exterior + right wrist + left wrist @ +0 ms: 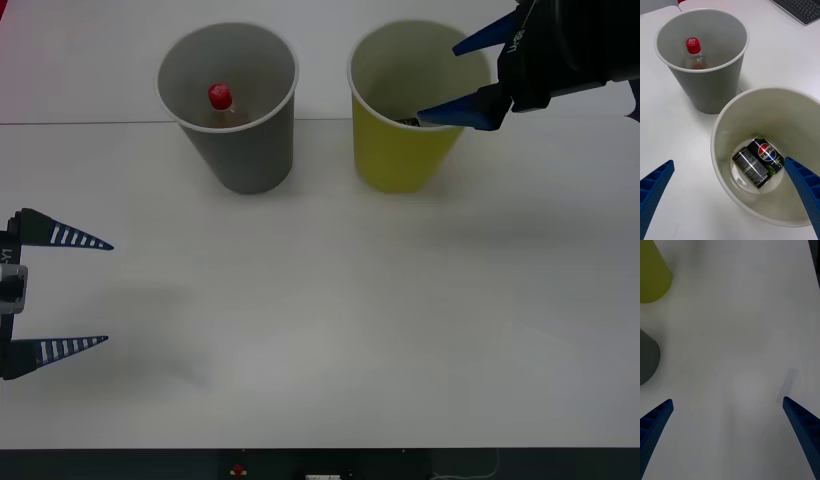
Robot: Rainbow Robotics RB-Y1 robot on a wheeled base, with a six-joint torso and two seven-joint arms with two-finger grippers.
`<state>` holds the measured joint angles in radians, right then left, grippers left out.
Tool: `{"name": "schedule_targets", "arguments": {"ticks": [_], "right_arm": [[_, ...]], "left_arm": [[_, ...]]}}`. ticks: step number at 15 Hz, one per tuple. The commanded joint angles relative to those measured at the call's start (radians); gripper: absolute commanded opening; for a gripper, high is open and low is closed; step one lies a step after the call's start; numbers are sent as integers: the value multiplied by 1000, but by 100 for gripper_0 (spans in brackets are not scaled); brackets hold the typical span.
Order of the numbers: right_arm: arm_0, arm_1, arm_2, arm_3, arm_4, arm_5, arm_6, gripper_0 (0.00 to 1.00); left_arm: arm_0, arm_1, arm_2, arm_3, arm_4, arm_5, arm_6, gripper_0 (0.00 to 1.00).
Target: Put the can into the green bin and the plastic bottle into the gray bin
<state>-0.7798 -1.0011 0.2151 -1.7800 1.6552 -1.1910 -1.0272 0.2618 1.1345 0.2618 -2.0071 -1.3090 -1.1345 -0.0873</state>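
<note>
Two cans lie on their sides at the bottom of the green bin (400, 160), whose pale inside wall (790, 112) surrounds them. In the gray bin (240, 150) the plastic bottle (221, 103) stands upright, red cap up; the right wrist view shows the same bottle (693, 54) inside the gray bin (707, 90). My right gripper (457, 82) hangs open over the green bin's right rim, nothing between its fingers (805, 187). My left gripper (95, 292) hangs open above the table's left side, holding nothing.
The white table (330, 320) stretches wide in front of the two bins, which stand side by side at the back. A keyboard (801, 9) lies beyond the bins in the right wrist view. The table's front edge (320, 448) runs along the bottom.
</note>
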Motion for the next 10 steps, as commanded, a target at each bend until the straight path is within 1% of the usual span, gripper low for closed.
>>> {"name": "schedule_targets", "arguments": {"ticks": [1, 3, 6, 7, 8, 10], "right_arm": [[73, -19, -45, -68, -18, 4, 32, 100], [139, -45, -69, -133, -18, 16, 50, 100], [255, -59, -125, -210, -22, 42, 85, 100], [298, -65, -146, -228, -38, 57, 125, 100], [330, -74, -157, -228, -72, 67, 174, 100], [407, -100, -184, -225, -160, 90, 285, 100]], "left_arm": [[0, 0, 0, 0, 0, 0, 0, 100], [0, 0, 0, 0, 0, 0, 0, 100], [0, 0, 0, 0, 0, 0, 0, 100], [0, 0, 0, 0, 0, 0, 0, 100], [0, 0, 0, 0, 0, 0, 0, 100], [0, 0, 0, 0, 0, 0, 0, 100]]}}
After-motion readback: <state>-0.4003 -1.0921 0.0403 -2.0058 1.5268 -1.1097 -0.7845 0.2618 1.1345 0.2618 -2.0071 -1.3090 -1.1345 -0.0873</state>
